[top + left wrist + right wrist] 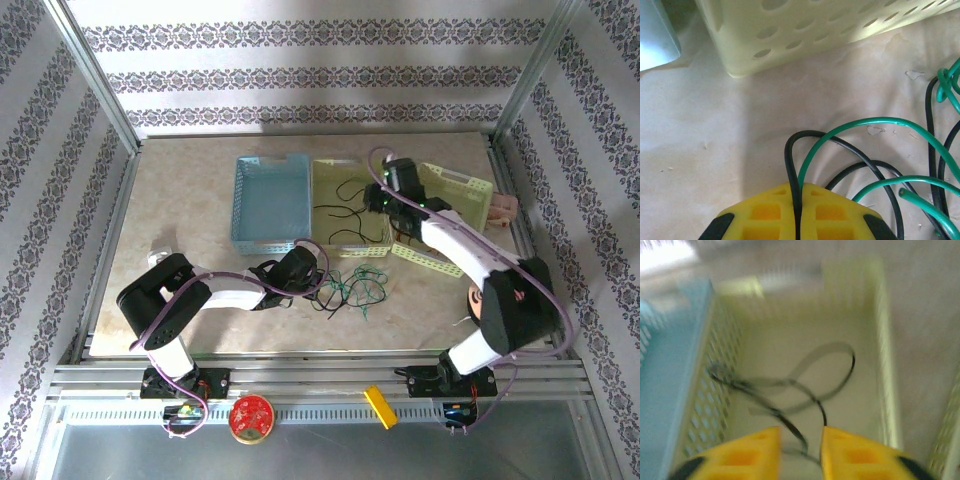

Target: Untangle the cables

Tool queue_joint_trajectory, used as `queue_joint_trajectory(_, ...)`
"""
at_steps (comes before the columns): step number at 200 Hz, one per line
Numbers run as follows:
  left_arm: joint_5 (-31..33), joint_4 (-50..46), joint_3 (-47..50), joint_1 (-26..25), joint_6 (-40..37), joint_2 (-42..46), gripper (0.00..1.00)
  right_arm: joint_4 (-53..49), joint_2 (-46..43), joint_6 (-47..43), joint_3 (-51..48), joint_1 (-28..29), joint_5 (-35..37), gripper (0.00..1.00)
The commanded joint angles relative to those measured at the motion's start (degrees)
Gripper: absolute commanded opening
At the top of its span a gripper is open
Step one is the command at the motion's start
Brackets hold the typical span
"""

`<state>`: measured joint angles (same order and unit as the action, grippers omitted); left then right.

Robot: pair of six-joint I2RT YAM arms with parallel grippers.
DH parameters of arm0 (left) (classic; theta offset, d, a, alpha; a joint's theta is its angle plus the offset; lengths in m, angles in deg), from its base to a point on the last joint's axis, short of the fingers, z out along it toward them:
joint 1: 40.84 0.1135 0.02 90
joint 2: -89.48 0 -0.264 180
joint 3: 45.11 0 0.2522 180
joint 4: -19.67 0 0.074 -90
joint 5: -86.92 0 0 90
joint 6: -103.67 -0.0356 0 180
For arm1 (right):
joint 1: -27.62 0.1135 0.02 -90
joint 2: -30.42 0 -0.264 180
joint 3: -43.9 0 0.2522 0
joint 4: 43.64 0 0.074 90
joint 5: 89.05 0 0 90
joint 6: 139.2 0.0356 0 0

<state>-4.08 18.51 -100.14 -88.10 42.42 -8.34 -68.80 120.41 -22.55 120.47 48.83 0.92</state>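
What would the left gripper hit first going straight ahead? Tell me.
The left gripper, shut on a black cable, points toward the pale yellow basket. Past bare table, the basket's perforated wall looks like the first contact, though depth is unclear.

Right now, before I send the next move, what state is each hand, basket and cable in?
left hand: shut on a black cable.
right hand: open, above the yellow basket.
yellow basket: upright, with black cables lying inside.
blue basket: upright.
loose cables: green and black, tangled on the table.
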Motion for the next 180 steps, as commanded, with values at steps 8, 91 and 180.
queue_joint_trajectory(8,-0.06,-6.98,0.41,-1.25,-0.98,-1.34,0.0,-5.52,-2.82,3.66,-1.0,0.15,-1.7,0.45)
queue_joint_trajectory(91,0.25,-5.75,0.25,-1.25,-1.34,-1.57,0.0,-21.25,-22.41,-0.27,-13.96,4.59,-2.71,0.51)
queue_joint_trajectory(180,-0.05,-6.27,-1.66,-1.25,-2.13,-3.42,0.0,-30.57,-20.35,-2.6,-21.41,5.86,-12.25,0.46)
